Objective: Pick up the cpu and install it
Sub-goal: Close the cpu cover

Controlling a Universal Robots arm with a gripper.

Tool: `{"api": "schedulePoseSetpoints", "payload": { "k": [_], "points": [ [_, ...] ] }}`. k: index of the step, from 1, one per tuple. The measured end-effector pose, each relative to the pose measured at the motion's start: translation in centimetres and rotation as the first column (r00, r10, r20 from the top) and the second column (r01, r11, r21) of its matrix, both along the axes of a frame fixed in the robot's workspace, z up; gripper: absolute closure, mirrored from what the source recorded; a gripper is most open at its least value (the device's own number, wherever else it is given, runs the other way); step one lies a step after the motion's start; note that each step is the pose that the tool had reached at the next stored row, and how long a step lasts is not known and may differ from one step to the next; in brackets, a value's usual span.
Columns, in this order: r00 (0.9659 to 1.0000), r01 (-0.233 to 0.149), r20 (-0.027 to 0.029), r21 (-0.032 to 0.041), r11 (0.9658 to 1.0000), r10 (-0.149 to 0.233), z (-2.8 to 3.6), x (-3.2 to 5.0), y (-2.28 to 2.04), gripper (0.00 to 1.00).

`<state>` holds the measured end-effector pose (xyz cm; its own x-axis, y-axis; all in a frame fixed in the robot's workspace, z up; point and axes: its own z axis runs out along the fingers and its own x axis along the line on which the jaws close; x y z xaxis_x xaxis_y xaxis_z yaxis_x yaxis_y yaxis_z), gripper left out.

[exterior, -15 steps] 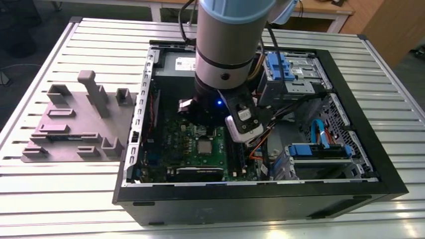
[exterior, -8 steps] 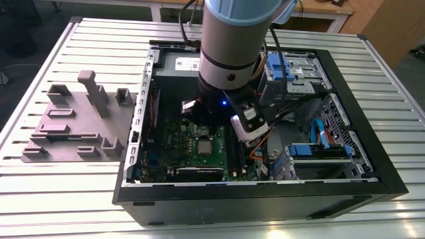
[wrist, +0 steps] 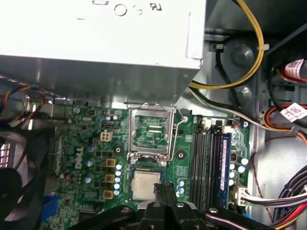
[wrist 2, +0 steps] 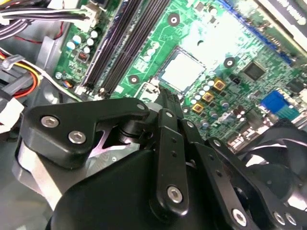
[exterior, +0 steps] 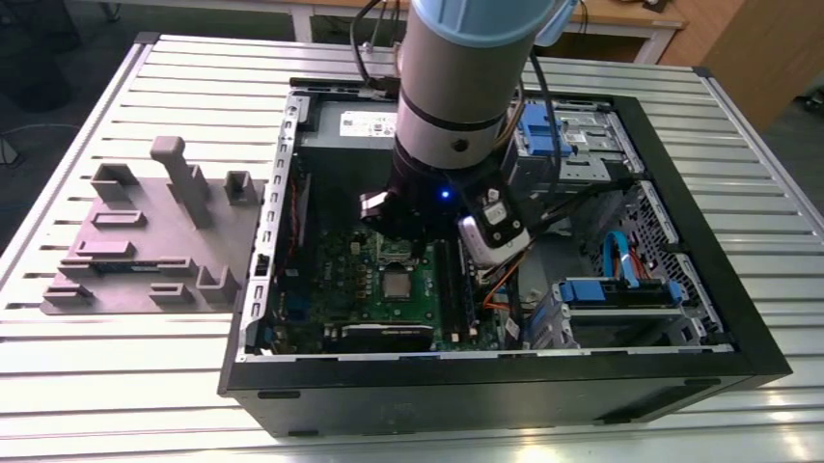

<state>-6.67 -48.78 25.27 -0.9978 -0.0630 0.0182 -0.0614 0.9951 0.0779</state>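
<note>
A robotics lab or workshop, shown by a slotted aluminium table (exterior: 103,386), an opened computer case (exterior: 515,395) laid on it, a grey fixture plate (exterior: 154,241) set beside, a robot arm (exterior: 457,87) lowered into the case, wooden desks (exterior: 631,24) seen behind.

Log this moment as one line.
cpu: lying flat in motherboard socket | gripper: shut, empty, at cpu's edge | socket frame: hinged open

cpu (wrist: 146,184): small silvery-grey square; flat, seated in green motherboard socket (wrist: 128,183)
</note>
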Motion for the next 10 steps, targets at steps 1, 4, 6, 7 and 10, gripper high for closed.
{"api": "schedulePoseSetpoints", "payload": {
  "k": [1, 4, 6, 7, 10],
  "points": [
    [1.0, 0.0, 0.0, 0.0, 1.0, 0.0, -0.01, 0.05, 0.06, 0.89],
    [1.0, -0.001, 0.0, 0.0, 1.0, 0.001, -0.03, 0.13, 0.17, 0.89],
    [1.0, -0.001, 0.0, 0.0, 1.0, 0.001, -0.03, 0.14, 0.17, 0.89],
    [1.0, -0.001, 0.0, -0.0001, 1.0, 0.001, -0.04, 0.14, 0.21, 0.89],
    [1.0, -0.001, 0.0, -0.0001, 1.0, 0.001, -0.06, 0.14, 0.25, 0.89]
  ]
}}
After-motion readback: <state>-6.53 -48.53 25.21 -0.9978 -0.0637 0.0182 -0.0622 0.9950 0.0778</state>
